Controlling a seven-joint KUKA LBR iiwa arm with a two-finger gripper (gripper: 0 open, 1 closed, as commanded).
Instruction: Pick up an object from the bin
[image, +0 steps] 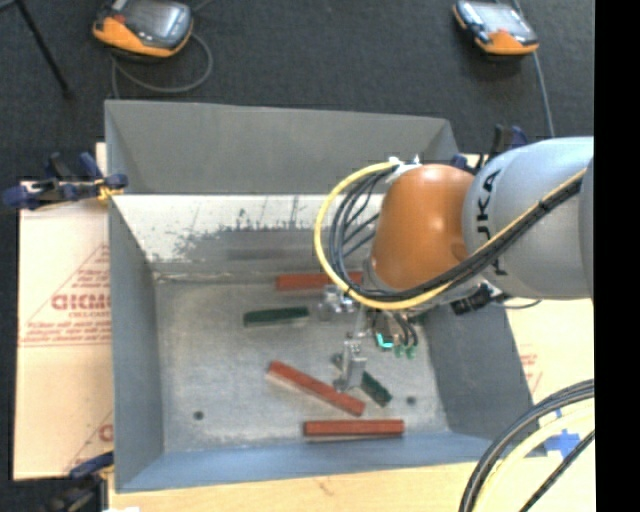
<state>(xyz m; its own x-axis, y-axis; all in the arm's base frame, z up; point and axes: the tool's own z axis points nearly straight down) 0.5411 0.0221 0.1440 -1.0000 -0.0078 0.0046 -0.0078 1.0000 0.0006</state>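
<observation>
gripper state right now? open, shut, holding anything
gripper: cannot be told; it sits just above the slanted red-brown stick, next to a short dark green piece

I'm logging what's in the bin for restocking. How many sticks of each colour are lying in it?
Red-brown sticks: 3
Dark green sticks: 2
Total: 5

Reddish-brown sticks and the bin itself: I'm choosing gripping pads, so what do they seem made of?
Reddish-brown sticks: flat, straight-edged bars with an even matte colour, likely painted wood or plastic; the look leaves that open. Bin: grey sheet metal with a dull finish, and dark scuffs and speckling on its back wall.
</observation>
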